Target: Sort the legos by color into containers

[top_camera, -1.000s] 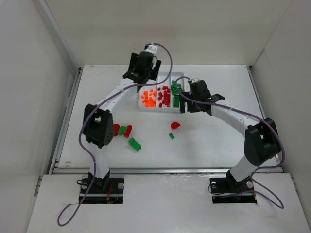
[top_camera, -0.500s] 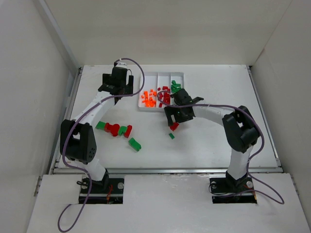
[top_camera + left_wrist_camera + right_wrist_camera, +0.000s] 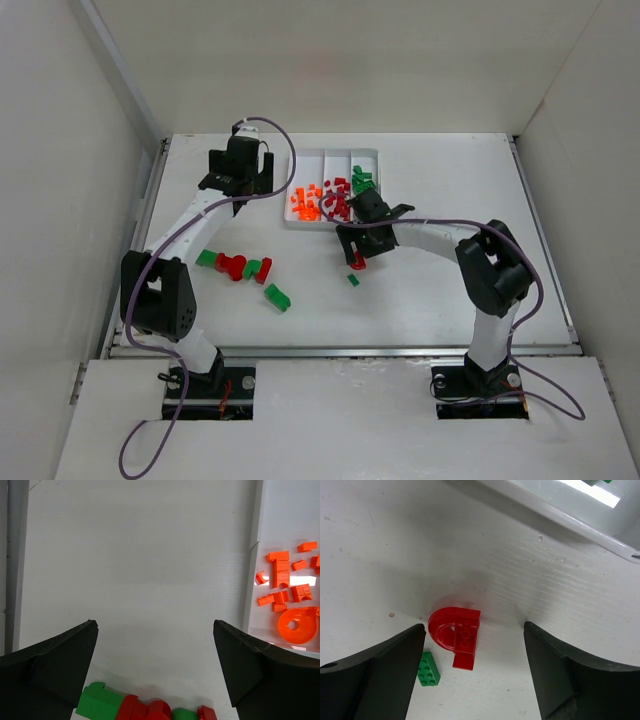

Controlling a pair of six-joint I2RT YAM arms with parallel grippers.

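The white tray (image 3: pixel 318 157) has three containers: orange legos (image 3: pixel 305 204) in the left one, red legos (image 3: pixel 339 198) in the middle one, green legos (image 3: pixel 362 180) in the right one. My right gripper (image 3: pixel 356 252) hangs open just over a red curved lego (image 3: pixel 456 635), which lies between its fingers, untouched. A small green brick (image 3: pixel 428 668) lies beside it. My left gripper (image 3: pixel 240 197) is open and empty over bare table left of the tray. In the left wrist view, the left gripper (image 3: pixel 154 623) has a row of green and red legos (image 3: pixel 142 709) below it.
A loose green brick (image 3: pixel 277 297) lies toward the front, right of the red-and-green cluster (image 3: pixel 237 266). The tray's near wall (image 3: pixel 560 516) runs just beyond the right gripper (image 3: pixel 475 628). In the left wrist view the tray's side wall (image 3: pixel 251 580) and orange legos (image 3: pixel 287 590) show at right.
The left arm swung from the tray's back left corner to the table left of it. The right gripper left the tray's right side and came down over the red curved lego.
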